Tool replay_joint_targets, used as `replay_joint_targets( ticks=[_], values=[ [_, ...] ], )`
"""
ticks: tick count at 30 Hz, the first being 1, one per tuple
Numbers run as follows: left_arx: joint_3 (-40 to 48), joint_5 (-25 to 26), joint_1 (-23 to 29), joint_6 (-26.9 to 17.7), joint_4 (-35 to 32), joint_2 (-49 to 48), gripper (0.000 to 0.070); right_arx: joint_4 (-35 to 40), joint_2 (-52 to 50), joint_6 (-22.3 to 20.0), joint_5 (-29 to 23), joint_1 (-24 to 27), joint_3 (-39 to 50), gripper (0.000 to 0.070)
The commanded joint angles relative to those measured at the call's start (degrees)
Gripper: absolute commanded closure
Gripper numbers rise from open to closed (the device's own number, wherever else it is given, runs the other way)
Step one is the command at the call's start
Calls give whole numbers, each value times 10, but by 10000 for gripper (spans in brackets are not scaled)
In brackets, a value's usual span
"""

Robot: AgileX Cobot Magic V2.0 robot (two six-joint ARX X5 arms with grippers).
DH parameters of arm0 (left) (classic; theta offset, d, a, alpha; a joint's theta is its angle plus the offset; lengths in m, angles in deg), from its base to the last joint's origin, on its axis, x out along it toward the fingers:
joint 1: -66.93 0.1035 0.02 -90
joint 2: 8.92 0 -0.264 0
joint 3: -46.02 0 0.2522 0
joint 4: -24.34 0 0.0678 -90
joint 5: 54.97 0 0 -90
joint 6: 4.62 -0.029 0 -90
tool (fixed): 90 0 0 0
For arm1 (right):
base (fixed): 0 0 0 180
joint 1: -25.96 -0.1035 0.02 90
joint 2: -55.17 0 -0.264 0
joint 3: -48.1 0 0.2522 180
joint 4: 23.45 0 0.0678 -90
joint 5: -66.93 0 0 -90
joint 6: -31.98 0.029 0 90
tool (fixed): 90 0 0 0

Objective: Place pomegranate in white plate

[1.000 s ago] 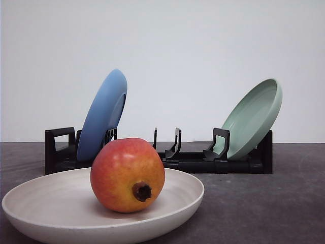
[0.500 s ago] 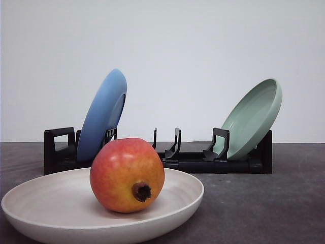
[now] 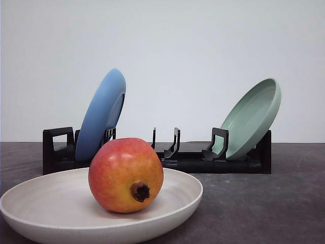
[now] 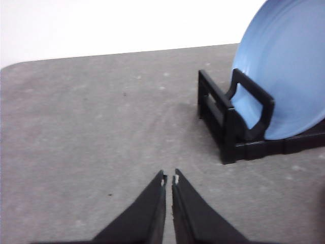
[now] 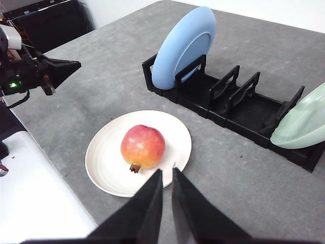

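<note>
Pomegranate (image 3: 126, 175) sits in the white plate (image 3: 45, 195), roughly centred, resting on its side with the dark calyx stub pointing toward the front camera; task looks done.

Handling, judged: fruit likely dense and fairly heavy for its size, stiff leathery skin, smooth and a bit slick, round so it can roll. Best hold would be across the widest middle, pads on opposite flanks, clear of the brittle calyx stub.

Fruit skin red blending to yellow-orange, slight sheen. Plate matte off-white, wide, shallow, raised rim, faint concentric rings, probably ceramic or hard plastic.

Black plastic dish rack (image 3: 193, 161) behind the plate, with upright slotted dividers. Blue plate (image 3: 101, 114) leans in its left end, pale green plate (image 3: 251, 117) in its right end, both smooth and matte.

Table (image 3: 264, 203) is grey, speckled, stone-like.

Left pincer (image 4: 169, 179) clenched, empty, over bare table near the rack's blue-plate end. Right pincer (image 5: 166, 173) clenched, empty, above and apart from the white plate's edge, not touching fruit.
</note>
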Motion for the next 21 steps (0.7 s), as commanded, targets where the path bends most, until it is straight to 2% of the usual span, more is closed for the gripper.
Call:
replay_joint_targets(
  ticks=[1, 7, 21],
  values=[
    [6, 1, 7, -19, 6, -1, 700, 6, 3, -6, 0, -6, -5, 671],
    [6, -2, 34, -13, 7, -1, 700, 6, 3, -6, 0, -6, -5, 671],
    [6, -2, 35, -9, 2, -1, 700, 6, 3, -6, 0, -6, -5, 671]
  ],
)
